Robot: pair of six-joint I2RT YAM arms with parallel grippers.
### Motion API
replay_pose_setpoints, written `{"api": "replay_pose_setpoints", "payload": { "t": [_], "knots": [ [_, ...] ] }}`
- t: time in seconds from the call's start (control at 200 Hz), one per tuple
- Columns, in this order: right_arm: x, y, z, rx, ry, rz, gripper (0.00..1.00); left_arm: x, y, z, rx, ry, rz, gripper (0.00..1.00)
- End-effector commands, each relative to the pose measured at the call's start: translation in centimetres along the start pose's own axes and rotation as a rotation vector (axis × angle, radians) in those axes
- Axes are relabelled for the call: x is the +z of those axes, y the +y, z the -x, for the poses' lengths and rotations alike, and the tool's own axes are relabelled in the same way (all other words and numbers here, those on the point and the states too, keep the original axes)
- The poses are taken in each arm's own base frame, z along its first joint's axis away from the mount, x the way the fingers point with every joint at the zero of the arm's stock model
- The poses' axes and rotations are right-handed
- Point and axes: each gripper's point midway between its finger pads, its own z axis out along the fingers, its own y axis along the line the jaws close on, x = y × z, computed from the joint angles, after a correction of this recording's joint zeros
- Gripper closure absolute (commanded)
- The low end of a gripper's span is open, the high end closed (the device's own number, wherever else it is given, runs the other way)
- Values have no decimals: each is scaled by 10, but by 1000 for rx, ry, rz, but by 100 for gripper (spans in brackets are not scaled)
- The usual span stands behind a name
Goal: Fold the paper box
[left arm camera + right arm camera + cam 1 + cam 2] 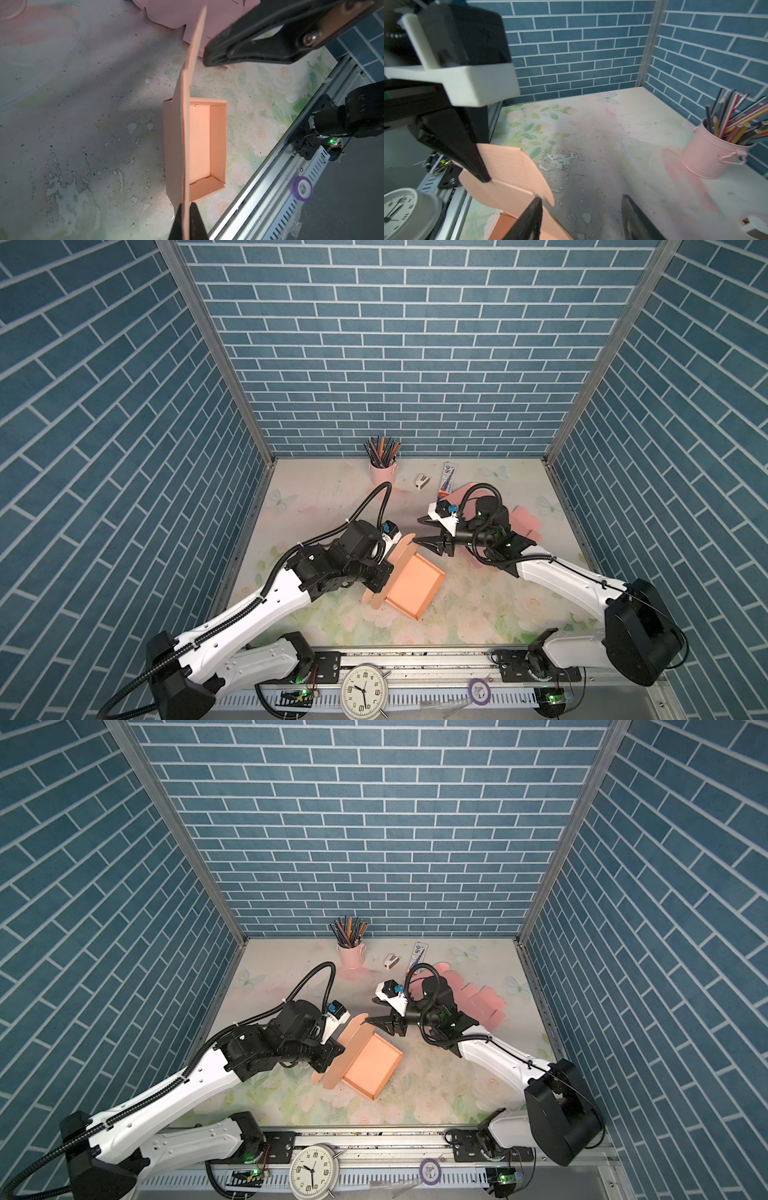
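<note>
orange paper box [411, 587], open tray, lid flap [397, 560] upright, left jaws clenching it, right jaws released

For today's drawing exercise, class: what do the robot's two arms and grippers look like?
Left arm and right arm: white shells, black joints, black ribbed cable hoses. Left gripper and right gripper: black tapered fingers on white mounts, each with a small blue part.

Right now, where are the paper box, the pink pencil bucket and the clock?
paper box [414, 585]: in a top view, on its inner floor.
pink pencil bucket [382, 476]: in a top view, on its outer wall.
clock [364, 692]: in a top view, on its white dial.
</note>
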Motion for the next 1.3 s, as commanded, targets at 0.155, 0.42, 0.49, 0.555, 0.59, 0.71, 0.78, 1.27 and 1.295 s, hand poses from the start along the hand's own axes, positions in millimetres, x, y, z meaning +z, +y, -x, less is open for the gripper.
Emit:
{"api": "replay_pose_setpoints", "payload": {
  "t": [0.155,0.42,0.49,0.555,0.59,0.71,0.78,1.27,1.295],
  "knots": [
    [6,22,-11,-26,9,140,44,-4,4,6,49,9,30,92],
    [18,23,-24,-22,74,144,54,-4,7,8,64,1,48,92],
    [20,21,-28,-22,97,136,60,-2,8,7,61,3,51,92],
    [21,20,-29,-26,104,129,68,0,11,6,56,8,64,92],
    [21,21,-28,-30,101,130,71,1,13,5,53,9,74,92],
    [22,22,-30,-39,109,120,77,2,16,4,51,13,95,92],
    [24,20,-33,-41,124,109,82,2,18,5,51,15,106,92],
    [12,4,-42,-10,167,-52,100,7,44,13,-97,-56,139,34],
    [9,4,-42,-3,162,-65,100,7,46,14,-118,-73,132,30]
  ]
}}
